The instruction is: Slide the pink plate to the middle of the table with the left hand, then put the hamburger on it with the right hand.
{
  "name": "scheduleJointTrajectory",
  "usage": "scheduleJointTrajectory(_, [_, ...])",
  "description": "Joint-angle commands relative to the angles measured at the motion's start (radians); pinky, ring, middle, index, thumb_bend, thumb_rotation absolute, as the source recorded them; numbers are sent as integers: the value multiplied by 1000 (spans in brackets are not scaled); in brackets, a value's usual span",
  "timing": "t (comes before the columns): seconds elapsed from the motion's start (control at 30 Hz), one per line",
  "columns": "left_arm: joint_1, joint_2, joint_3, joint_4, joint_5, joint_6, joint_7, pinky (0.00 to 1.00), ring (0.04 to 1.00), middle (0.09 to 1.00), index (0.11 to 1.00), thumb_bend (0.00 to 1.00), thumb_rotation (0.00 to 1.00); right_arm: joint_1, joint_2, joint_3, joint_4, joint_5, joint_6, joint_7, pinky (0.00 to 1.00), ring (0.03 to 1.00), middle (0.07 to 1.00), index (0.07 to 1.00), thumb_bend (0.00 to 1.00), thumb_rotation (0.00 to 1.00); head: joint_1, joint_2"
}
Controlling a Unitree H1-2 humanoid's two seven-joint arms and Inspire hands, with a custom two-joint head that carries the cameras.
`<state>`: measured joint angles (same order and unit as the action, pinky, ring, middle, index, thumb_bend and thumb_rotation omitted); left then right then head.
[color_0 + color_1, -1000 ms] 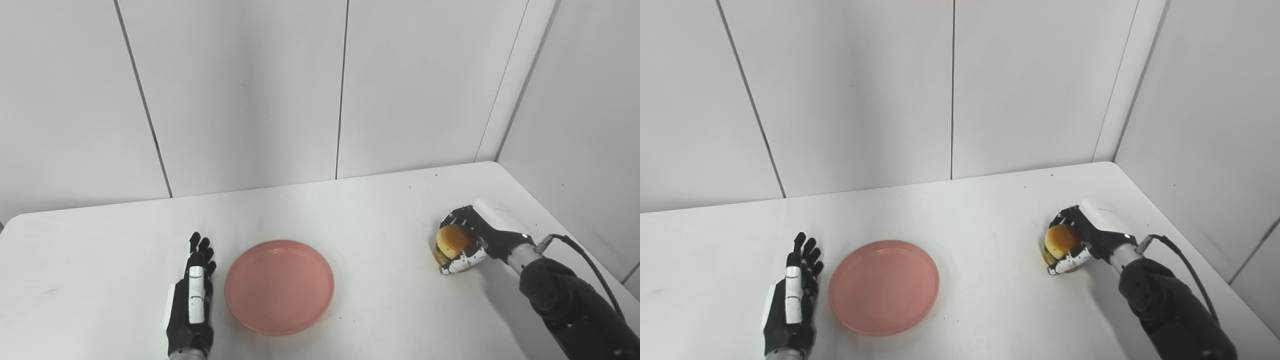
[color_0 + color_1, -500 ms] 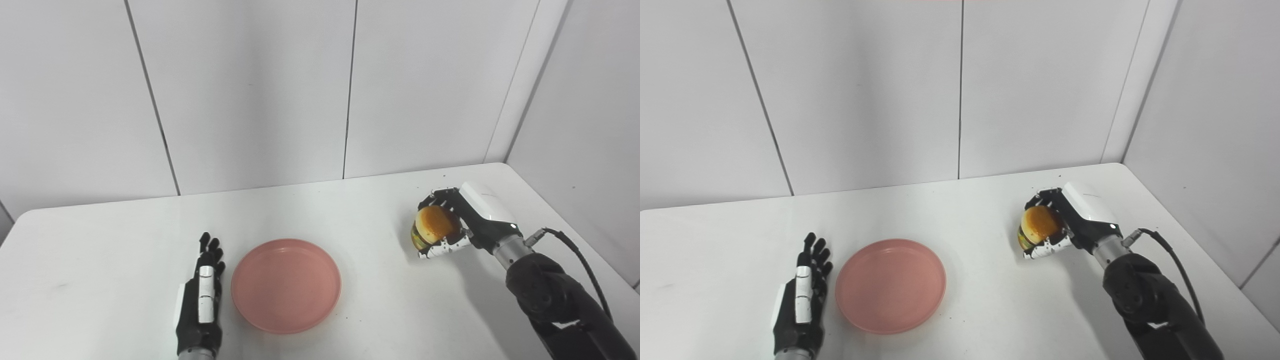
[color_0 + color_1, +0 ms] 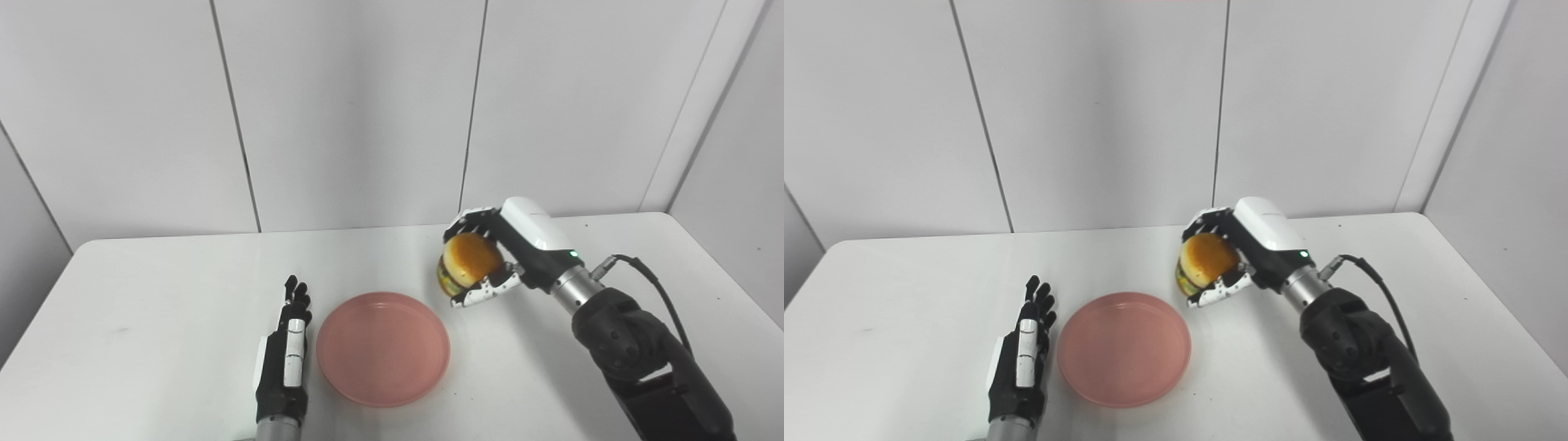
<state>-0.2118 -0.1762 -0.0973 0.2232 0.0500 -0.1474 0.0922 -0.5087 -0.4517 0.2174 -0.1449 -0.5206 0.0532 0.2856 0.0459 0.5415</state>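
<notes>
A round pink plate (image 3: 383,348) lies flat on the white table (image 3: 153,294), near the front middle. My left hand (image 3: 285,361) rests edge-up just left of the plate's rim, fingers straight and together, holding nothing. The hamburger (image 3: 465,262), with its orange-brown bun and green filling, is held off the table, above and right of the plate's far right rim. My right hand (image 3: 508,257) is shut on it, fingers over the top and thumb underneath. In the right eye view the hamburger (image 3: 1206,262) hangs just beyond the plate (image 3: 1124,348).
White wall panels stand close behind the table (image 3: 1396,257) and along its right side. A cable (image 3: 643,275) loops from the right wrist. No other objects lie on the table.
My right hand has lifted the hamburger off the table and carried it left toward the plate. The camera has turned, shifting the whole picture. The left hand and plate have stayed in place.
</notes>
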Motion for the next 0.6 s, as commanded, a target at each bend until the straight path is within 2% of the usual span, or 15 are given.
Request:
scheduleJointTrajectory(0.0, [56, -43, -10, 59, 20, 10, 25, 1000, 1000, 1000, 1000, 715, 1000, -70, 17, 9, -5, 6, -61, -9, 346, 407, 447, 517, 525, 0, 4, 0])
scheduleJointTrajectory(0.1, [53, -51, -14, 61, 13, 16, 32, 1000, 1000, 1000, 1000, 724, 1000, -96, 48, 45, 24, 8, -88, 11, 341, 407, 451, 515, 525, 0, 29, 2])
scheduleJointTrajectory(0.27, [52, -55, -30, 50, 41, 35, 51, 1000, 1000, 1000, 1000, 724, 1000, -109, 79, 87, 37, 1, -88, 53, 320, 389, 443, 516, 525, 0, 49, 1])
scheduleJointTrajectory(0.47, [56, -46, -50, 25, 49, 85, 47, 1000, 1000, 1000, 1000, 729, 1000, -121, 96, 147, 99, -46, -113, 72, 305, 374, 428, 517, 525, 0, 61, 3])
scheduleJointTrajectory(0.57, [55, -39, -59, 22, 56, 88, 46, 1000, 1000, 1000, 1000, 727, 1000, -128, 95, 170, 133, -74, -116, 80, 316, 389, 429, 520, 525, 0, 60, 4])
